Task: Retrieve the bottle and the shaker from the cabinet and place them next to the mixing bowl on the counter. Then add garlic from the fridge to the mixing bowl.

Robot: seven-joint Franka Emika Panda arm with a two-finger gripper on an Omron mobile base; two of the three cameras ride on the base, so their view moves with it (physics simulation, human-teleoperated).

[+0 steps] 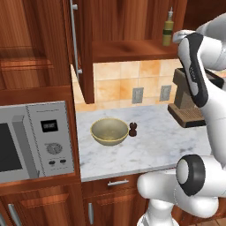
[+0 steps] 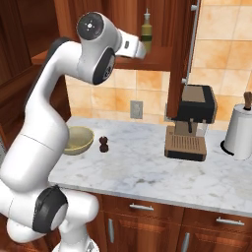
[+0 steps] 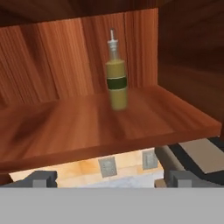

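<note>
Up on the shelf: the bottle stands upright on the wooden cabinet shelf, toward the back wall and closer to the right-hand side wall. Yellowish body, dark band around the middle, thin pourer on top.
Bottle from the base views: same spot, up in the open cabinet above the desk.
Pincer: the pincer hangs in front of the shelf's front edge, well short of the bottle. Its two dark fingertips sit wide apart at the bottom of the hand view with nothing between them, so it's released, holding nothing.
Arm: reaches up toward the cabinet, wrist just beside the shelf in the right base view.
Mixing bowl: the mixing bowl sits on the marble desk near its left end; the arm hides part of it in the right base view.
Shaker: the small dark shaker stands upright on the desk just beside the bowl, on its right, not touching it.
Other stuff: coffee machine stands further right on the desk by the back wall, paper towel roll near the right end, microwave left of the desk.
</note>
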